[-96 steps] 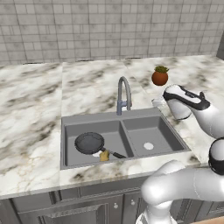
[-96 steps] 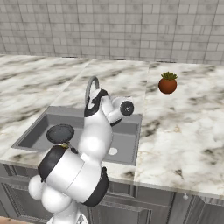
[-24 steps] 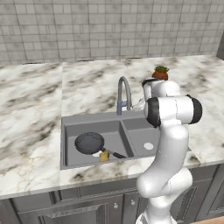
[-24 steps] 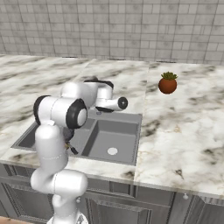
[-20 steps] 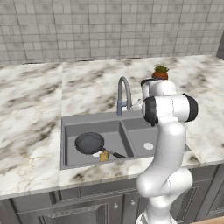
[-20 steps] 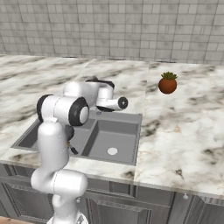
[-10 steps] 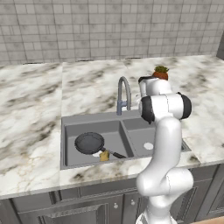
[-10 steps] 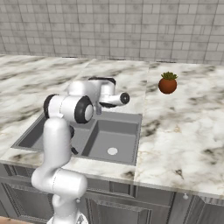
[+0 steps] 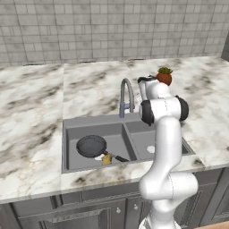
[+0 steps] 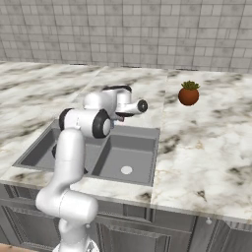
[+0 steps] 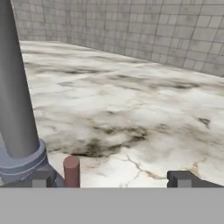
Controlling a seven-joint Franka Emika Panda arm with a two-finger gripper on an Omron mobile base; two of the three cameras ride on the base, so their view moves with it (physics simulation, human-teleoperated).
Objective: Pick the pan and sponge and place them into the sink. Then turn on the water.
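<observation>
Because the pan and the sponge already lie in the basin, we judge that only the water step is left, and the layout reads accordingly. The veined white and grey marble counter (image 9: 36,116) carries the dark grey rectangular double-basin sink (image 9: 69,147), set into it near the front edge. The white arm rises in front of the sink's right basin and bends back toward the wall, presumably to bring the hand behind the tap rather than over the basins. The tall arched grey faucet (image 9: 126,96) stands on the rim behind the divider between the basins; in the hand view its thick grey column (image 11: 15,96) fills the left side, so the hand sits close beside it. The small round black frying pan (image 9: 91,146) lies flat in the left basin, thin handle pointing toward the divider. The red-orange round pot with a green plant (image 10: 188,94) stands on the counter, well apart from the sink and no part of the job. The gripper (image 11: 111,180) has its jaws spread wide and empty, dark tips far apart. A short reddish-brown peg (image 11: 71,171), probably the tap lever, stands by the faucet base just inside the left tip. The tiny yellow sponge block (image 9: 106,159) rests against the pan's front rim.
</observation>
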